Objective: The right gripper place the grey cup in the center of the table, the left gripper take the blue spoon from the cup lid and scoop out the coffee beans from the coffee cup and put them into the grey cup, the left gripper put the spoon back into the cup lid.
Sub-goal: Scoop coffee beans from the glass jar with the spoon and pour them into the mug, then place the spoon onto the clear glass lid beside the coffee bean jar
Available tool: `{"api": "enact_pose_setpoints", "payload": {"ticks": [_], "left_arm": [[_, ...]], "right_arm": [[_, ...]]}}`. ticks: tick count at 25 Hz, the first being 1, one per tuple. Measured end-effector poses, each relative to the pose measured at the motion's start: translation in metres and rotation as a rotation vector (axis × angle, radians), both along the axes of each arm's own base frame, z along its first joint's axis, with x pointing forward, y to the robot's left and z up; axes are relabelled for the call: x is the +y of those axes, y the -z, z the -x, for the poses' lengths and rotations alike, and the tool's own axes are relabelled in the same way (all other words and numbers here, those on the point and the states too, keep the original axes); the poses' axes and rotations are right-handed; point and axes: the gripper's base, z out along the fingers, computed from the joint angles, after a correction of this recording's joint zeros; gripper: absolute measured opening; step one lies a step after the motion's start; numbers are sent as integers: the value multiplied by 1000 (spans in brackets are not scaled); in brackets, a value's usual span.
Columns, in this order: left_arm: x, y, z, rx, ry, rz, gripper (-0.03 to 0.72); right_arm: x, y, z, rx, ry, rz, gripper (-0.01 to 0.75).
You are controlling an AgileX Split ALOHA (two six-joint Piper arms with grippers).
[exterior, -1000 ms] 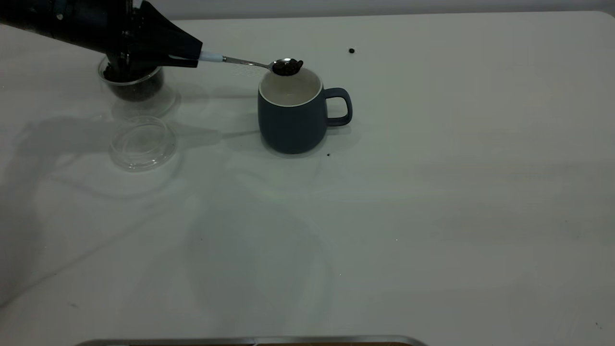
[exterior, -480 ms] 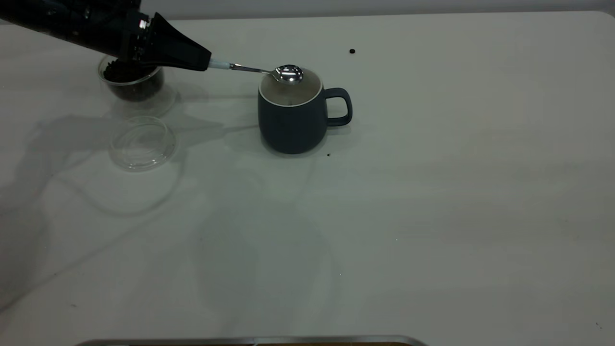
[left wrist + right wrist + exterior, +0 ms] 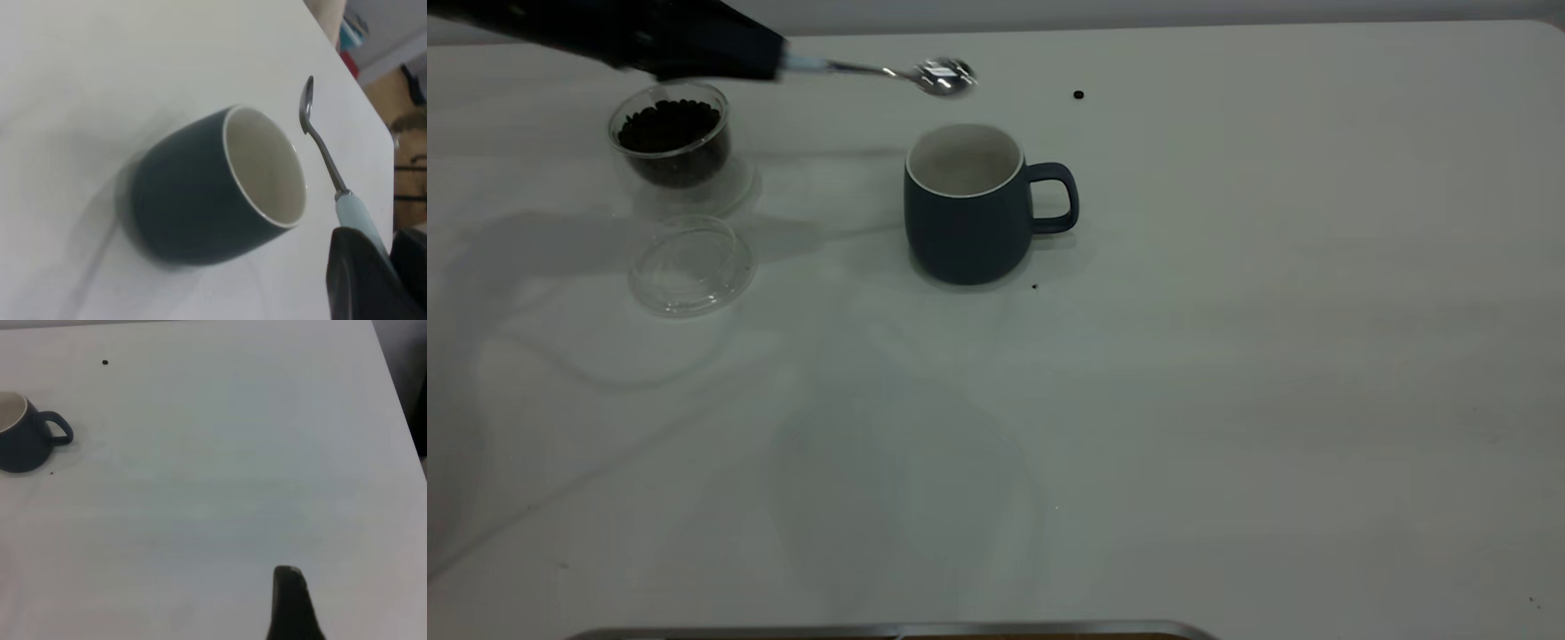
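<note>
Nearest you, the cup lid (image 3: 691, 265) lies open and bare on the white desk (image 3: 1227, 400): no spoon rests in it, so the final step of the task is, by your reckoning, not yet done. Just beyond it stands the coffee cup (image 3: 672, 142), clear-walled and uncovered now that the arm has lifted off it, its dark coffee beans (image 3: 669, 123) heaped to the rim.

At the middle of the desk sits the grey cup (image 3: 969, 206), upright, its loop handle turned toward the right arm's side, off-white inside; the wrist view looks into its mouth and shows no beans on the wall that is visible, while the bottom stays hidden.

Above and beyond the grey cup's rim, the left gripper (image 3: 769, 60) holds the blue spoon (image 3: 889, 71) by its pale handle, jaws closed on it. A second ago the spoon's bowl carried beans over the grey cup; half a second ago it hung shiny and bare at the rim; now it has risen clear, empty, and drawn back. You may judge the tipping finished and the return toward the lid beginning.

The right gripper (image 3: 291, 603) is parked well off to the right-hand side of the desk; it is open. A stray bean (image 3: 1078, 94) lies far back on the desk, another speck (image 3: 1034, 286) just beside the grey cup's base.
</note>
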Motion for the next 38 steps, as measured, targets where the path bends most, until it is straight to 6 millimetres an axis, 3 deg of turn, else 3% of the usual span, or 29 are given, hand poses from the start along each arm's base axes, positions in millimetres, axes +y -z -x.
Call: {"api": "enact_pose_setpoints", "payload": {"ticks": [3, 8, 13, 33, 38], "left_arm": [[34, -4, 4, 54, -32, -63, 132], [91, 10, 22, 200, -61, -207, 132], [123, 34, 39, 331, -65, -291, 132], [136, 37, 36, 309, -170, -193, 132], [138, 52, 35, 318, -207, -219, 132]], "right_arm": [[0, 0, 0, 0, 0, 0, 531], [0, 0, 0, 0, 0, 0, 531], [0, 0, 0, 0, 0, 0, 531], [0, 0, 0, 0, 0, 0, 531], [0, 0, 0, 0, 0, 0, 531]]}}
